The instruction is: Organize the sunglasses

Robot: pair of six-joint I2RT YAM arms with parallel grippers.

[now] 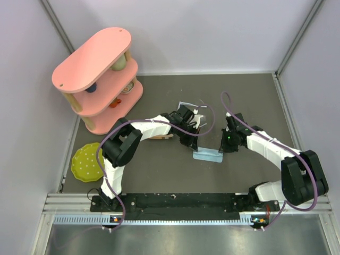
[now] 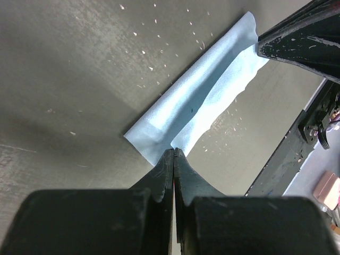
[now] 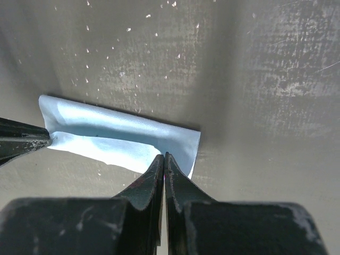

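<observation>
The left tool and right tool are clenching opposite ends of the light blue cloth, apparently folding it on the tabletop. The sunglasses are lying just beyond the left tool. Next, likely laying the fold flat and releasing.

**Robot lab test cell**

Plain pale walls box in a dark grey table. A left arm and a right arm are bolted by an aluminium rail, with purple cables looping over. The pink shelf and yellow dotted plate look like props.
</observation>
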